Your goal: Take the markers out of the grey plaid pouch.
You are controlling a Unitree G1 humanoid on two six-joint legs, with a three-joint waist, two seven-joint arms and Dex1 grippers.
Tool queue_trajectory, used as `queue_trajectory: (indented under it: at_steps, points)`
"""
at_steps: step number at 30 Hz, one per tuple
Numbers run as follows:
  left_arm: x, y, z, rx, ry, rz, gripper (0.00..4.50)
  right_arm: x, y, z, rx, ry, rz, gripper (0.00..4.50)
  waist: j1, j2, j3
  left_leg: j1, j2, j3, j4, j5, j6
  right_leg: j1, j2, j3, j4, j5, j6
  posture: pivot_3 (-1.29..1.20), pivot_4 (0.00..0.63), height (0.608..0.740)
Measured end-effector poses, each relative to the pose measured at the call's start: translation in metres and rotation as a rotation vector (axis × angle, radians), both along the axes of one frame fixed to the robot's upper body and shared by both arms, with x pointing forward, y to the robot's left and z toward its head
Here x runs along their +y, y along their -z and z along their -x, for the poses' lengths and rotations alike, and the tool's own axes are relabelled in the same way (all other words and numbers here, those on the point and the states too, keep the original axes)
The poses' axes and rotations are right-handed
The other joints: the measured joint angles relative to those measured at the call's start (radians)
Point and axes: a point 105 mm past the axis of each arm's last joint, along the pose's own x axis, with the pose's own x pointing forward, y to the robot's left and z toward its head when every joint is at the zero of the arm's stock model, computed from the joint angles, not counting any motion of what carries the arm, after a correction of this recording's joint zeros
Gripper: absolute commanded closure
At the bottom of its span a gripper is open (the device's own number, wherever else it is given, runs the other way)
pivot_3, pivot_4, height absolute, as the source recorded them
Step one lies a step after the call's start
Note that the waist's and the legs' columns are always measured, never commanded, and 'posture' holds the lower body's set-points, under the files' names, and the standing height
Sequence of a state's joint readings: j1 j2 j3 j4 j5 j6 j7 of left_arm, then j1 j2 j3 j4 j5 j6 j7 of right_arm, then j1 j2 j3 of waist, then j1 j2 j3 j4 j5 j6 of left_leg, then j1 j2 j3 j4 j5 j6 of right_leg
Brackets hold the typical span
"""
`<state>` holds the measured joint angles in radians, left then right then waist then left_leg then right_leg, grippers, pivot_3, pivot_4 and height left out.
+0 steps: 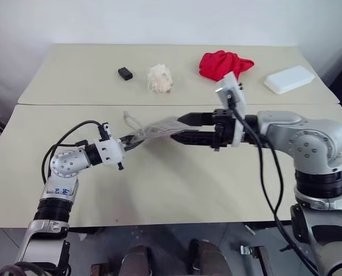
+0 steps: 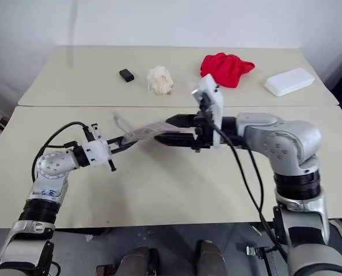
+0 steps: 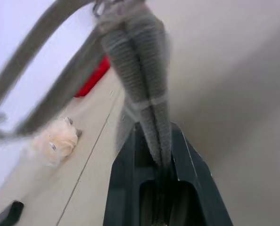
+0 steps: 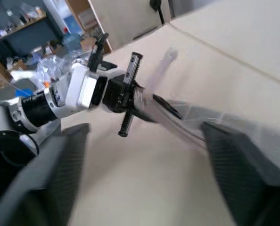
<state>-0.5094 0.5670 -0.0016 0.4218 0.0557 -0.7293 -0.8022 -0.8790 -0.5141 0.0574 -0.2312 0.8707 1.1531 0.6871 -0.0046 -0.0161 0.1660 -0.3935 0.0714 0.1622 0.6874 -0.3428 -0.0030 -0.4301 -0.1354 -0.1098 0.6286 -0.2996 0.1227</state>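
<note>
Now the flat grey plaid fabric pouch hangs mid-frame above the beige counter, pinched by the left end effector. The right end effector, spread wide, brackets its far end (markers unseen). Best to clamp that end firmly before pulling.

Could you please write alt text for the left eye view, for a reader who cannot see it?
Above a beige table, the left gripper is shut on one end of the grey plaid pouch, held in the air, while the open right gripper meets its other end. At the table's far side lie a small black object, a cream bundle, a red cloth and a white box.
</note>
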Motion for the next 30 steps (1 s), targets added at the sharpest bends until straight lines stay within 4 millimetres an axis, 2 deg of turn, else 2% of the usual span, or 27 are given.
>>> queue_trajectory:
  at_steps: [3,7,17,20,25,30]
  points:
    - [-0.009,0.009,0.002,-0.05,0.029,-0.075,4.5,0.013,-0.002,-0.007,0.014,0.03,0.003,0.03,-0.001,0.0,0.0,-0.001,0.0,0.0,0.0,0.0,0.0,0.0,0.0,-0.001,-0.001,0.0,0.0,0.0,0.15,0.74]
    - [-0.017,0.011,0.001,-0.105,0.05,-0.113,4.5,0.028,-0.004,-0.004,0.043,0.014,0.021,0.03,0.0,0.0,0.0,-0.001,0.0,0.0,0.0,0.0,0.0,0.0,0.0,-0.002,-0.001,0.0,0.0,0.0,0.15,0.74]
    - [-0.025,0.018,0.0,-0.141,0.051,-0.148,4.5,0.041,0.031,-0.017,0.085,0.106,0.14,0.03,-0.009,0.0,0.0,-0.002,0.001,0.0,0.0,0.0,0.0,0.0,0.001,-0.002,-0.001,0.0,0.0,0.0,0.15,0.74]
    - [-0.024,0.018,0.0,-0.142,0.053,-0.166,4.5,0.042,0.037,-0.021,0.108,0.124,0.146,0.63,-0.015,0.0,0.0,-0.002,0.001,0.0,0.0,0.0,0.0,0.0,0.001,-0.003,-0.001,0.0,0.0,0.0,0.15,0.74]
    - [-0.022,0.01,-0.004,-0.167,0.042,-0.169,4.5,0.046,0.041,-0.022,0.129,0.12,0.138,2.38,-0.025,0.0,0.0,-0.002,0.001,0.0,-0.001,0.0,0.0,0.0,0.001,-0.003,-0.001,0.0,0.0,0.0,0.15,0.74]
    - [-0.019,0.011,-0.005,-0.16,0.031,-0.167,4.5,0.045,0.039,-0.022,0.148,0.121,0.096,4.05,-0.027,0.0,0.0,-0.001,0.001,0.0,-0.002,0.0,0.0,0.0,0.001,-0.004,-0.001,0.0,0.0,0.0,0.15,0.74]
